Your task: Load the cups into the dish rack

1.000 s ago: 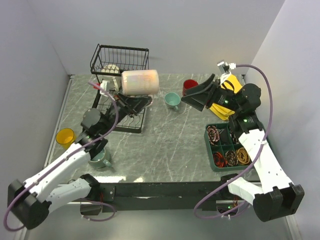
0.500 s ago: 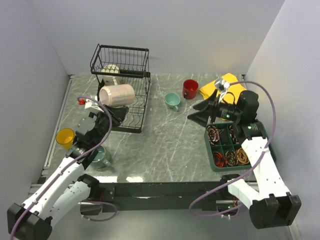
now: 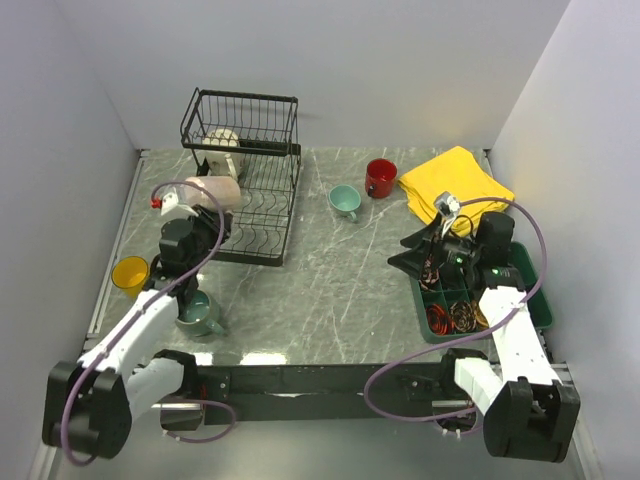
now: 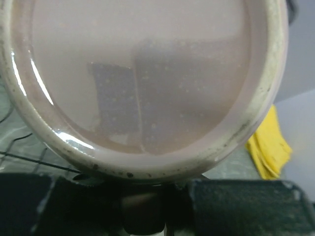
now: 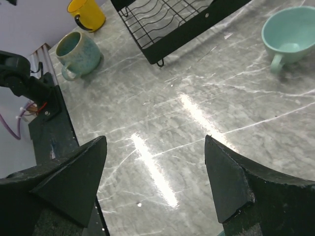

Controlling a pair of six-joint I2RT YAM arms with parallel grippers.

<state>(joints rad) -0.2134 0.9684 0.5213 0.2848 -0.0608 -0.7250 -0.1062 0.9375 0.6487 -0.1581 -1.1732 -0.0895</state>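
Note:
My left gripper (image 3: 203, 218) is shut on the handle of the beige mug (image 3: 214, 191), held over the left side of the black dish rack (image 3: 262, 190). The mug's lilac underside (image 4: 142, 73) fills the left wrist view above my dark fingers (image 4: 246, 206). A cream mug (image 3: 222, 140) sits on the rack's lower tier. The yellow mug (image 3: 130, 273) and the grey-green mug (image 3: 200, 313) stand at the left. The teal mug (image 3: 345, 200) and the red mug (image 3: 380, 177) stand mid-table. My right gripper (image 3: 412, 255) is open and empty, over the table (image 5: 155, 167).
A green compartmented tray (image 3: 535, 300) with coiled bits sits at the right, under my right arm. A yellow cloth (image 3: 455, 185) lies at the back right. The right wrist view shows the rack's corner (image 5: 177, 24), the teal mug (image 5: 290, 32), the grey-green mug (image 5: 78, 49) and the yellow mug (image 5: 86, 12).
My left arm has pulled back left and lower with the beige mug, now over the rack's left side. My right arm has drawn back from the red mug toward the tray.

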